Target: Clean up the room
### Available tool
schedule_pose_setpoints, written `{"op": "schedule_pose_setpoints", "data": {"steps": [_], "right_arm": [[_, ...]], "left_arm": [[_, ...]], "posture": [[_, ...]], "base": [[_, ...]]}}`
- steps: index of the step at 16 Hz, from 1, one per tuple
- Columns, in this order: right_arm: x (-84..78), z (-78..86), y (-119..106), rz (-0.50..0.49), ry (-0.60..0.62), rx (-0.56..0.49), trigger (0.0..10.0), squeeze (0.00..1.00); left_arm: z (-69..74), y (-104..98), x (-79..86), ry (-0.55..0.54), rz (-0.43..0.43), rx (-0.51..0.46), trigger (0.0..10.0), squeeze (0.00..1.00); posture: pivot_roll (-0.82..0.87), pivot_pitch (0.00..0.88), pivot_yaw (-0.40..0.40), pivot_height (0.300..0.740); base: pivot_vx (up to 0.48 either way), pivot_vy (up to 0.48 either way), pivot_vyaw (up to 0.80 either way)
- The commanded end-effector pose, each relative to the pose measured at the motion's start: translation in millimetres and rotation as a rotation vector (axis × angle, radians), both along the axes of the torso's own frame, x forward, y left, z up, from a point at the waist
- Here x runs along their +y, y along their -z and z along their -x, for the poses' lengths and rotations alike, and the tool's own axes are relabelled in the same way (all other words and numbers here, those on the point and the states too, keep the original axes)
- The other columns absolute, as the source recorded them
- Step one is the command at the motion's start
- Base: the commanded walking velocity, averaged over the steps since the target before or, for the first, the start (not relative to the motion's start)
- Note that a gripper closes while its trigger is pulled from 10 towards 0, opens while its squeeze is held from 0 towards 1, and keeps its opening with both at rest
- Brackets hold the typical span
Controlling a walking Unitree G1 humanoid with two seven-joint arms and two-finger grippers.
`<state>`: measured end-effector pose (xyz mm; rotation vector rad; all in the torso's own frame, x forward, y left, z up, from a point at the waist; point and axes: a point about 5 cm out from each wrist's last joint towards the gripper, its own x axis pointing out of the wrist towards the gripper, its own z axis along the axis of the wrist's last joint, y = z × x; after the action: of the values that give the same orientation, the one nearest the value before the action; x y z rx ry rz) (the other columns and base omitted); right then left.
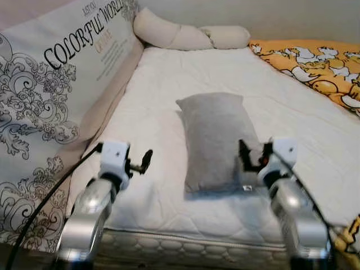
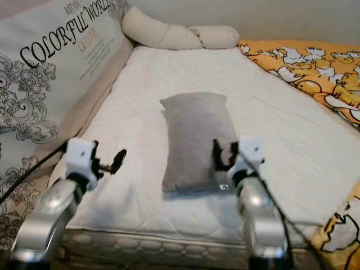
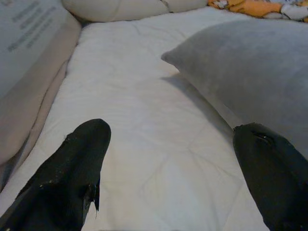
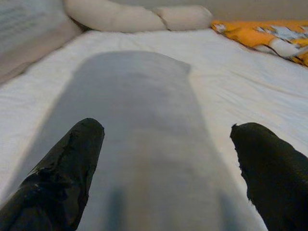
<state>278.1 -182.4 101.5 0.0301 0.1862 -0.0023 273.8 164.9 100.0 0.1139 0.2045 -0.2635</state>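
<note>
A grey pillow [image 1: 214, 138] lies lengthwise in the middle of the white mattress [image 1: 157, 101]. My right gripper [image 1: 254, 155] hovers over the pillow's near right corner, open, its black fingers [image 4: 72, 159] straddling the pillow [image 4: 144, 125] with nothing between them. My left gripper [image 1: 143, 161] stands open over bare mattress to the left of the pillow. In the left wrist view the pillow [image 3: 250, 77] lies just beyond one fingertip [image 3: 269, 163]; touching or not, I cannot tell.
A tall printed panel reading "COLORFUL WORLD" [image 1: 50, 84] walls the bed's left side. A beige bolster [image 1: 185, 35] lies across the head. An orange patterned duvet [image 1: 320, 64] covers the right side. A black cable [image 1: 45, 202] runs along my left arm.
</note>
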Motion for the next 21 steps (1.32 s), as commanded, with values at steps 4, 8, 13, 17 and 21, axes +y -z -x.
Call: {"op": "schedule_pose_setpoints", "data": {"steps": [4, 8, 13, 17, 21], "right_arm": [[-19.2, -21.1, -2.9, 0.004, 0.006, 0.047, 10.0, 0.0], [-44.7, -49.9, 2.3, 0.031, 0.036, 0.157, 10.0, 0.0], [-58.6, -59.7, 10.1, -0.202, 0.025, 0.176, 10.0, 0.0], [-69.3, -54.6, 26.0, -0.246, 0.045, 0.241, 10.0, 0.0], [-44.8, -47.7, 38.1, -0.271, -0.124, 0.286, 0.0, 0.0]], "left_arm": [[-23.6, 4.1, -15.0, 0.079, 0.086, 0.087, 10.0, 0.0], [-52.7, 11.8, -45.6, 0.178, 0.277, 0.215, 10.0, 0.0], [-64.9, 31.1, -88.6, 0.16, 0.669, 0.349, 10.0, 0.0], [-49.1, 51.4, -125.1, 0.214, 0.679, 0.485, 10.0, 0.0], [-31.6, 63.0, -154.3, 0.3, 0.587, 0.536, 0.0, 0.0]], "posture": [[-0.06, 0.0, 0.035, 0.74], [-0.08, 0.0, 0.045, 0.74], [-0.14, 0.0, 0.069, 0.74], [-0.19, 0.0, 0.082, 0.74], [-0.21, 0.0, 0.093, 0.74]], "base": [[0.0, 0.0, 0.0], [0.0, 0.0, 0.0], [0.0, 0.0, 0.0], [0.0, 0.0, 0.0], [0.0, 0.0, 0.0]]}}
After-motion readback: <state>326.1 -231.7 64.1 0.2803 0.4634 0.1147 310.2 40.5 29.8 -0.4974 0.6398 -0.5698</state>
